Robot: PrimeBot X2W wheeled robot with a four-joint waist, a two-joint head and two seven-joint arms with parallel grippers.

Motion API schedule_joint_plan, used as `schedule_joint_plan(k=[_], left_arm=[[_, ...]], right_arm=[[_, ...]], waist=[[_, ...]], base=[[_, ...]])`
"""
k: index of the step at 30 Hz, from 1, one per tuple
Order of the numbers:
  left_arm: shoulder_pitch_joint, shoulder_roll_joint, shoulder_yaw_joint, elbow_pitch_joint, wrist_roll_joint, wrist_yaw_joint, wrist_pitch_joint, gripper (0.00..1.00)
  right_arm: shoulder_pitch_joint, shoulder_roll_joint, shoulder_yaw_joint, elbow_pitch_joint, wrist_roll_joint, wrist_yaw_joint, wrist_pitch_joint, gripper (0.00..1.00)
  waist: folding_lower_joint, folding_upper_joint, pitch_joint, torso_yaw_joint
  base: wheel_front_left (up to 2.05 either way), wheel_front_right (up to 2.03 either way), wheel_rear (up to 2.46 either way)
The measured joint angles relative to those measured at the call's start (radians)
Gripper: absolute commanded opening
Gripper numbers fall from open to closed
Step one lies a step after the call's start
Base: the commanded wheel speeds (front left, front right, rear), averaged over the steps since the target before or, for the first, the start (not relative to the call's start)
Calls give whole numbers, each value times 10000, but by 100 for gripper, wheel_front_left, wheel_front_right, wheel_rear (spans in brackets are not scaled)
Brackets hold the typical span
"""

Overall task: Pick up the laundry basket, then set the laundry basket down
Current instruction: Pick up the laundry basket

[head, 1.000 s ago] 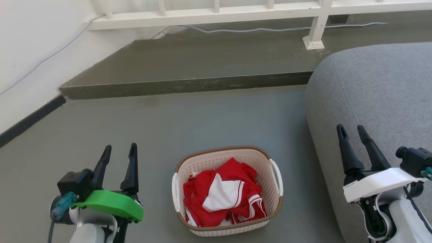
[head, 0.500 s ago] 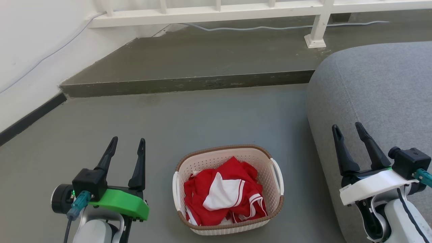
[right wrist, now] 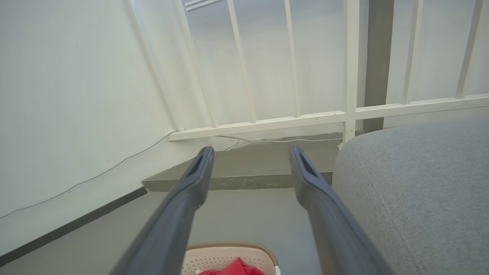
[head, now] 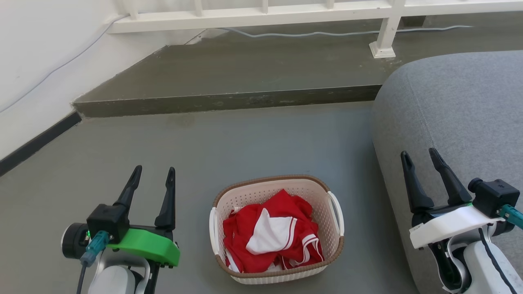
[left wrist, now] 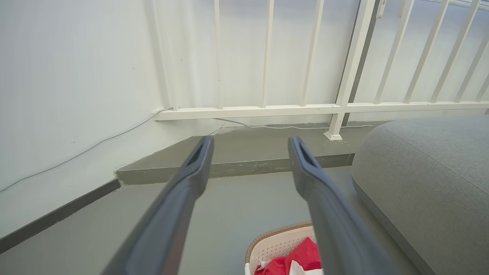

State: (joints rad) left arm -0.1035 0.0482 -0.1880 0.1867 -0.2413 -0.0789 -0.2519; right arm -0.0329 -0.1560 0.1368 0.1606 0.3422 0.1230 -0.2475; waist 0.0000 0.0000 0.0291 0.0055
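The laundry basket (head: 245,195) stands on the grey floor in the lower middle of the head view, cream with a brown rim and white side handles, holding red and white clothes (head: 271,237). My left gripper (head: 154,173) hangs open to its left, clear of it, with nothing between the fingers. My right gripper (head: 419,156) is open to its right, over the sofa's edge, also empty. The basket's far rim (left wrist: 280,235) peeks in at the bottom of the left wrist view below the open left gripper (left wrist: 248,142). The same basket (right wrist: 229,254) sits to the left of the open right gripper (right wrist: 250,152).
A grey sofa (head: 457,114) fills the right side, close to the basket. A raised concrete step (head: 224,102) crosses the floor ahead, with a white railing (head: 261,16) and a cable (head: 327,34) behind it. A white wall with a dark skirting (head: 36,143) runs along the left.
Over the last second my left gripper rose and shifted slightly right, and the right gripper shifted slightly left. In the last half second hardly anything moved. The basket stays put.
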Motion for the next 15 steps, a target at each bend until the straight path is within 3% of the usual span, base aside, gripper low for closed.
schedule_joint_plan(k=[15], left_arm=[[-15, -15, 169, 8, -113, -36, 0, 100]], right_arm=[[-15, 81, -19, -29, -4, 2, -2, 100]], waist=[[0, 0, 594, -30]], base=[[0, 0, 0]])
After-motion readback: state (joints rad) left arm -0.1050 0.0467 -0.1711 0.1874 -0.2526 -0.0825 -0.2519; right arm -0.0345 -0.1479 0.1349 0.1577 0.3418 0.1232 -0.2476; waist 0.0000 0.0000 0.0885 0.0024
